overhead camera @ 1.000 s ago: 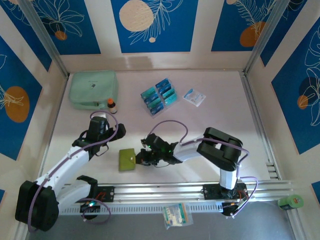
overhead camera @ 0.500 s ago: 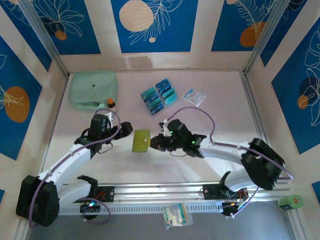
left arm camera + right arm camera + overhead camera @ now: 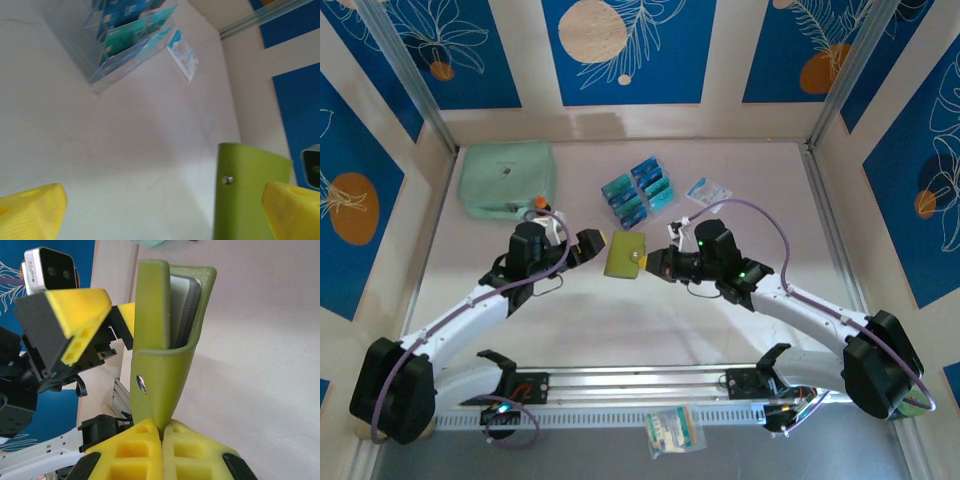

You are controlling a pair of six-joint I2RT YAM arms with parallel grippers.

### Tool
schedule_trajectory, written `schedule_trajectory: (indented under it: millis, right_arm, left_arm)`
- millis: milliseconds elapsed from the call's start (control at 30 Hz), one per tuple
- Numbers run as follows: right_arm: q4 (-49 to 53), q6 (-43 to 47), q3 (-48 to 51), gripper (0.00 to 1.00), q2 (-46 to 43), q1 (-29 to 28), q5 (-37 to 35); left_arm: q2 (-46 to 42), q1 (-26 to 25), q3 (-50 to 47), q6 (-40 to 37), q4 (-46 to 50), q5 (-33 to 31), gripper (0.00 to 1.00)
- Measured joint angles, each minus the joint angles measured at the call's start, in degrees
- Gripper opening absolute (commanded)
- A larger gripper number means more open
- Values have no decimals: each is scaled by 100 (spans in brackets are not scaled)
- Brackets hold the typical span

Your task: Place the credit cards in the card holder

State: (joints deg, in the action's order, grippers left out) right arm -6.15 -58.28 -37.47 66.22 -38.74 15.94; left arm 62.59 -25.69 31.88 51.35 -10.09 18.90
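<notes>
The right fingers point(image 3: 135, 450) pinch the green wallet point(image 3: 160, 365) at one edge. The left fingers point(image 3: 30, 212), spread wide beside it, should take the free flap squarely and gently.

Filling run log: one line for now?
right gripper: shut on card holder | left gripper: open beside it | credit cards: in clear stand

No text is legible on the credit cards point(image 3: 638, 195) or white packet point(image 3: 708, 193).

Lab robot cell: aluminium rail point(image 3: 650, 378), patterned panels point(image 3: 620, 50).
</notes>
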Motion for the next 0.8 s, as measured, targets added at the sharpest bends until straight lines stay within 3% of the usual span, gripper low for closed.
schedule_trajectory:
  millis: [267,800]
  right_arm:
    - [-291,-238,9,0,0,2,293]
    - [-673,-459,15,0,155,-94,407]
  left_arm:
    - [188,-212,55,326,-678,68,100]
    - [439,-581,140,389,-1054,24,100]
